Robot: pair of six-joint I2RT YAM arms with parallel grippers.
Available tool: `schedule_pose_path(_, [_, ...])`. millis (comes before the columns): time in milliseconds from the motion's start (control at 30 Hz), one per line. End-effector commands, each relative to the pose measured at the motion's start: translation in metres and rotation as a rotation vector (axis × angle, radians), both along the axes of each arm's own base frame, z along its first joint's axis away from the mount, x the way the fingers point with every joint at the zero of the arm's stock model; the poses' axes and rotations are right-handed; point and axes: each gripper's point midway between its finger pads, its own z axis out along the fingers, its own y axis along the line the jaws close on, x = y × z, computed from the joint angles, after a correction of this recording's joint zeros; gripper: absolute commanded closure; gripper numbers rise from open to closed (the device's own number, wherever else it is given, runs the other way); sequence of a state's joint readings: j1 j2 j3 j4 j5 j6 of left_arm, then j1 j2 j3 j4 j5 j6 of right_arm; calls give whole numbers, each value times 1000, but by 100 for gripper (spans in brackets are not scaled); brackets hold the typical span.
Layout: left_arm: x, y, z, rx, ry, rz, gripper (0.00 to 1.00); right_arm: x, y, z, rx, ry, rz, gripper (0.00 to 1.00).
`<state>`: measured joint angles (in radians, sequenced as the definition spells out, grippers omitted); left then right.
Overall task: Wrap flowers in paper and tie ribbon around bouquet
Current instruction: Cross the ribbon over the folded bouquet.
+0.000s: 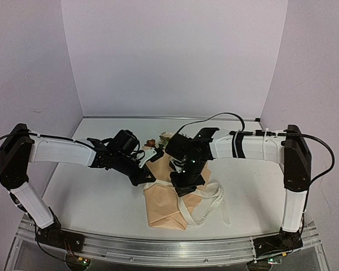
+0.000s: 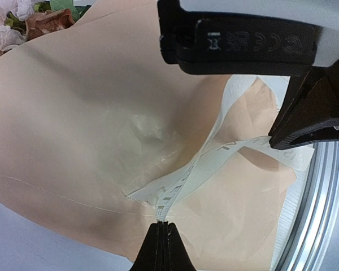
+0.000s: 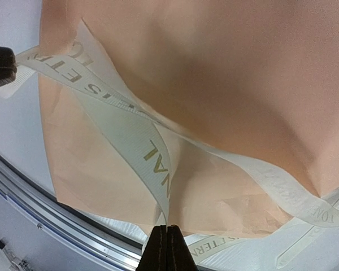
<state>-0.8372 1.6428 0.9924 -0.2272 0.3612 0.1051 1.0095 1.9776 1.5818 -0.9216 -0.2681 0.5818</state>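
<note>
Jaws on left gripper (image 2: pixel 163 244) are pinching the ribbon (image 3: pixel 130 132) tight; right gripper (image 3: pixel 166 247) is clamping another strand. Ribbon is crossing over the bouquet (image 1: pixel 163 200), lying on the table (image 1: pixel 90 192), flowers (image 2: pixel 45 20) pointing away.

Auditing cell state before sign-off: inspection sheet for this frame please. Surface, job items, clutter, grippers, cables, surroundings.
Surface: white table, aluminium rail along the near edge.
Job's things: paper folded around the flowers, rose heads out at the far end; ribbon crosses the paper, loose loops on the table beside it; no bow seen.
Clutter: nothing seen.
Grippers: left gripper shut on the ribbon; right gripper shut on the ribbon; both over the paper.
Cables: black cable arcs above the right arm.
Surroundings: plain lilac walls on three sides.
</note>
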Motion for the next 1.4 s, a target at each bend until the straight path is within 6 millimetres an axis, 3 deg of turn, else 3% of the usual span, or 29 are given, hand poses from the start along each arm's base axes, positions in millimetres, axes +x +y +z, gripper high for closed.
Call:
schedule_pose_path(0, [-2, -2, 12, -40, -7, -17, 100, 1, 0, -4, -61, -56, 70, 100])
schedule_pose_path(200, [-1, -3, 8, -41, 21, -21, 100, -6, 10, -12, -72, -49, 113, 100])
schedule_pose_path(633, [-4, -4, 7, -65, 79, -19, 100, 26, 19, -9, -92, -189, 76, 100])
schedule_pose_path(733, [0, -3, 11, -86, 74, -2, 100, 19, 26, -8, -53, -147, 78, 100])
schedule_pose_path(867, [-1, -1, 12, -100, 82, -2, 100, 7, 19, -9, -19, -50, 42, 100])
schedule_pose_path(1100, [0, -1, 11, -96, 80, -5, 100, -14, 24, -8, 122, 134, -64, 100])
schedule_pose_path(1367, [1, -1, 13, -96, 66, -10, 100, -1, 48, 5, 321, 264, -236, 100])
